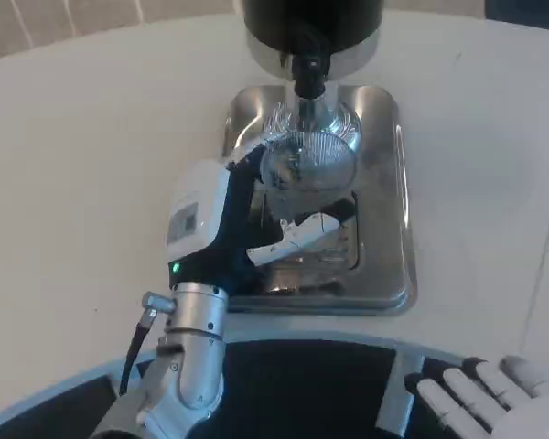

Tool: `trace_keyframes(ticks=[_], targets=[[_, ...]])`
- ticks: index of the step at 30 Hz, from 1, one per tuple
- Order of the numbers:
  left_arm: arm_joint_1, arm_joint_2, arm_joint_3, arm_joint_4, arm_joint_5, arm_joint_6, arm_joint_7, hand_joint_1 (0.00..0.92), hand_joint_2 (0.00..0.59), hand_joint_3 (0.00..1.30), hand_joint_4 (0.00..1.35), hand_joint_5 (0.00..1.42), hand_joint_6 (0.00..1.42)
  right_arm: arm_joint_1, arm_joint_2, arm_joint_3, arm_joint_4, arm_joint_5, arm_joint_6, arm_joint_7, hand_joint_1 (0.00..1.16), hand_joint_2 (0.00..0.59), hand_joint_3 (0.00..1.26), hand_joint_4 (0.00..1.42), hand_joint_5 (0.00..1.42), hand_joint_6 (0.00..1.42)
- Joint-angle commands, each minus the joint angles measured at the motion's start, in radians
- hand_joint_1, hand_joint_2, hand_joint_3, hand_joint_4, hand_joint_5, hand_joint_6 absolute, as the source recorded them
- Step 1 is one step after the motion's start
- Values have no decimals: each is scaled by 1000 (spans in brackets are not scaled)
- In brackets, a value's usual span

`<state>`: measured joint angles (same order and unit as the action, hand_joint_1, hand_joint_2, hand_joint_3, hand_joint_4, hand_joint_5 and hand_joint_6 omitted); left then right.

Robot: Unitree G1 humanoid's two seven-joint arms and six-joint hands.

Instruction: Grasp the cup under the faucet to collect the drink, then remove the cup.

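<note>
The clear cup (304,169) stood under the faucet (308,73), held between the left hand's (221,229) fingers (304,230); it looked light, slick and crushable, best gripped mid-wall, while the right hand (494,398) lay spread, holding nothing.

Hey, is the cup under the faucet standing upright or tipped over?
Upright. The clear cup shows its round rim from above, directly below the black faucet, over the metal tray. The left hand grips it.
</note>
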<state>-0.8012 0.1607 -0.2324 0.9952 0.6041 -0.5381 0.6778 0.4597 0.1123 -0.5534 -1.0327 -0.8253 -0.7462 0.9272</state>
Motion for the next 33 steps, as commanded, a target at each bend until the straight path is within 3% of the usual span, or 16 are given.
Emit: trace_keyframes(ticks=[1,8,12,22,33], targets=[[-31,26,-30,0,30,41,27,308,61,349,212,384,279,-10,215,8,-14,-14,15,34,205,494,0,0,0,0],[-46,40,-47,5,17,77,0,261,42,120,15,205,183,-40,204,50,-14,-63,59,52,205,494,0,0,0,0],[-48,49,-52,2,13,78,-11,219,28,22,0,142,149,-42,192,76,-14,-88,85,48,205,494,0,0,0,0],[-32,94,-48,-21,-19,15,-53,173,28,0,0,108,106,-53,180,130,-14,-128,124,41,205,494,0,0,0,0],[43,168,-17,-114,-64,-78,-117,149,26,0,0,97,99,-110,138,263,-14,-247,245,25,200,485,0,0,0,0]])
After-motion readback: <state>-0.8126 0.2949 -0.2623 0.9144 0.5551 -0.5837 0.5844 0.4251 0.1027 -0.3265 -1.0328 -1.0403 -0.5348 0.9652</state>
